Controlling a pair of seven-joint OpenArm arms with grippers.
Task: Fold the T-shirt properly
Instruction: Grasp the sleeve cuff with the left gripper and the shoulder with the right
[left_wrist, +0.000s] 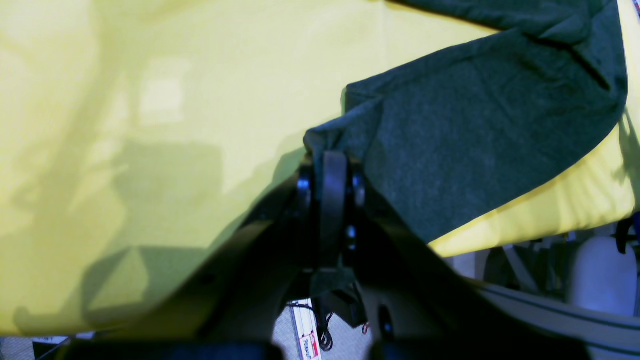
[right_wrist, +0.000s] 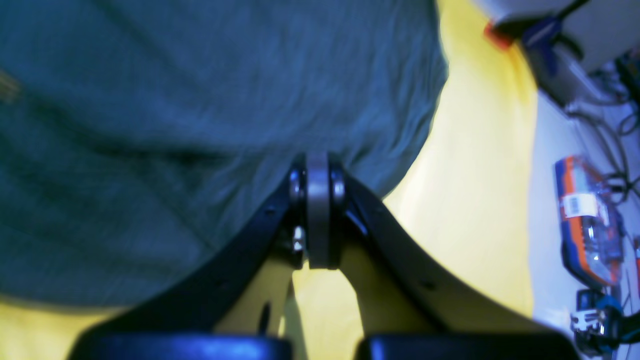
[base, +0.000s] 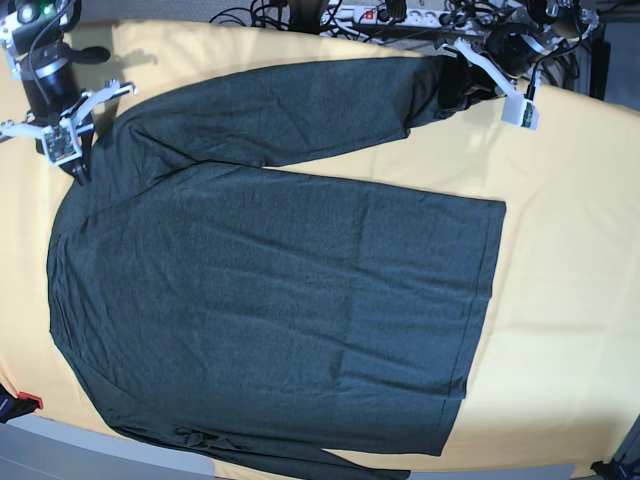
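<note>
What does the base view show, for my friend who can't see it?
A big dark shirt lies spread flat on a yellow cloth. The right end effector hovers shut above it near the shoulder at the top left. The left end effector pinches a sleeve end at the top right.

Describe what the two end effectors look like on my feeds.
Left end effector: glossy black curved fingers meeting at a dark rounded tip. Right end effector: the same black fingers, with a grey strip between them. In the base view both carry white brackets and small green boards; thin cables run along the arms.
</note>
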